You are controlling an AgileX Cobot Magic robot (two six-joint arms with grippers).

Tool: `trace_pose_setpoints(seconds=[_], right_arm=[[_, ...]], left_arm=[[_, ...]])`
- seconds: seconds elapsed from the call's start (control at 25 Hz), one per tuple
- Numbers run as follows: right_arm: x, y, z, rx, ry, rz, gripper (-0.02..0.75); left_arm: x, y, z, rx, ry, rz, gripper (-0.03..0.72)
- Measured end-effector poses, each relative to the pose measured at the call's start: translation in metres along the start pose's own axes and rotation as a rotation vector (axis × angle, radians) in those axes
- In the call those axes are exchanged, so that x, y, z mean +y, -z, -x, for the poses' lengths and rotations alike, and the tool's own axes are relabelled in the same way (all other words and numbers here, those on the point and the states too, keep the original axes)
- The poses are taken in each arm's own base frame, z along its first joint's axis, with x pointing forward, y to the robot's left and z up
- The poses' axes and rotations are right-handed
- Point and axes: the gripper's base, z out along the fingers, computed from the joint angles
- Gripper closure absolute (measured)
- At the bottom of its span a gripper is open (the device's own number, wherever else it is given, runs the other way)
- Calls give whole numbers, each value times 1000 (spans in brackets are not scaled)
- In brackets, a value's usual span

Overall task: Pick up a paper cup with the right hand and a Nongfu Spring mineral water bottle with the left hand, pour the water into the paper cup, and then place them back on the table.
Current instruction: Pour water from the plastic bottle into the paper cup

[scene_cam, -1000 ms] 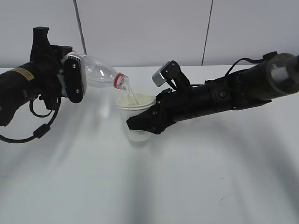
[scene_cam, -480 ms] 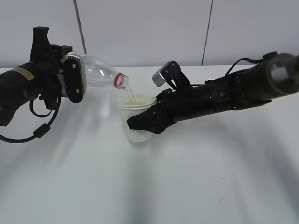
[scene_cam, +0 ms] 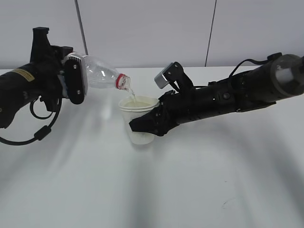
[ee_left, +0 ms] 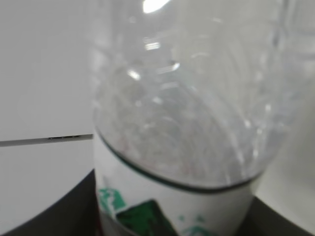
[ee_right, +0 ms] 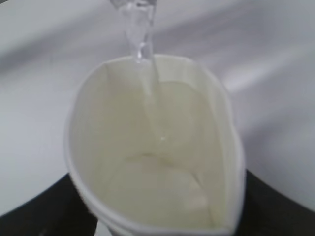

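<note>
My left gripper [scene_cam: 73,80] is shut on the Nongfu Spring mineral water bottle [scene_cam: 102,73], which lies tipped with its red-ringed neck down to the right. A thin stream of water runs from its mouth into the paper cup [scene_cam: 138,114]. In the left wrist view the clear bottle [ee_left: 192,98] fills the frame, its label at the bottom. My right gripper [scene_cam: 145,124] is shut on the cup and holds it under the bottle's mouth, above the white table [scene_cam: 152,190]. In the right wrist view the cup [ee_right: 152,162] is squeezed oval, with water in it and the stream [ee_right: 140,42] falling in.
A white panelled wall [scene_cam: 152,28] stands behind the table. The left arm's black cable [scene_cam: 33,133] loops below it at the far left. A small dark mark [scene_cam: 228,203] is on the table at the front right.
</note>
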Motion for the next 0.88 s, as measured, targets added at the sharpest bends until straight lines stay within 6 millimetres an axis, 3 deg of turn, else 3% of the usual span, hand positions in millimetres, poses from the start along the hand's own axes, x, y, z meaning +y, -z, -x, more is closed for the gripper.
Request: trace_pose_setpoints(seconds=[0.28, 0.6, 0.88], right_arm=[[0, 0, 0, -4, 37, -3, 267], [-2, 0, 3, -33, 74, -23, 267], [-4, 0, 4, -44, 92, -45, 269]], left_arm=[[-1, 0, -2, 32, 91, -12, 316], [-6, 1, 12, 6, 191, -57, 316], [-8, 2, 8, 64, 364, -70, 316]])
